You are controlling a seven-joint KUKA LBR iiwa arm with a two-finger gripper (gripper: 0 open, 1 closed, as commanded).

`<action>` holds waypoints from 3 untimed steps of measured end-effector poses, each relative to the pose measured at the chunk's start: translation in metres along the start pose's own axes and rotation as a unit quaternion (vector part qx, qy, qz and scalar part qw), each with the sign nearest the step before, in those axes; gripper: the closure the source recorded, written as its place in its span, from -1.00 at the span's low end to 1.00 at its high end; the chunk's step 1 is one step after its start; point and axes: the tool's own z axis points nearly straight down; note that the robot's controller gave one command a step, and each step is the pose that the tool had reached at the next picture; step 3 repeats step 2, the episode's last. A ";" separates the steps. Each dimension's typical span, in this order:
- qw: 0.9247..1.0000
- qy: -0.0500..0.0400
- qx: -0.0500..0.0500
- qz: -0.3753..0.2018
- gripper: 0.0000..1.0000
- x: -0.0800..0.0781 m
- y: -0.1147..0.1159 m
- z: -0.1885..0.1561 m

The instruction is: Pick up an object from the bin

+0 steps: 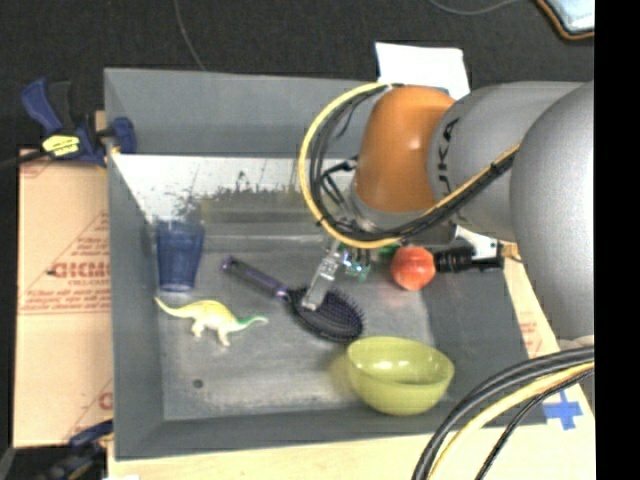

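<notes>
Hand point(320, 290) low — over purple hairbrush point(338, 319)

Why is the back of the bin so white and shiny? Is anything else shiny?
In the camera view, light glares off the bin's back wall in a bright, streaky band. The green bowl catches a softer shine on its rim. The blue cup looks dark just below that glare.

iiwa arm point(540, 168) is showing fat rounded silver-grey links, with dark KUKA lettering point(443, 163) running along the wrist link. A glossy orange cover point(400, 153) is capping the wrist. Yellow and black cables point(318, 158) are looping round it, and more black cables point(500, 408) are trailing lower right. The gripper point(318, 296) is showing as slim pale metal.
</notes>
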 end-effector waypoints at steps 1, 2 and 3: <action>0.990 0.001 0.000 -0.144 -1.00 0.023 -0.012 0.089; 1.000 -0.006 -0.003 -0.030 1.00 0.033 0.005 0.087; 1.000 -0.006 -0.003 -0.030 1.00 0.033 0.005 0.087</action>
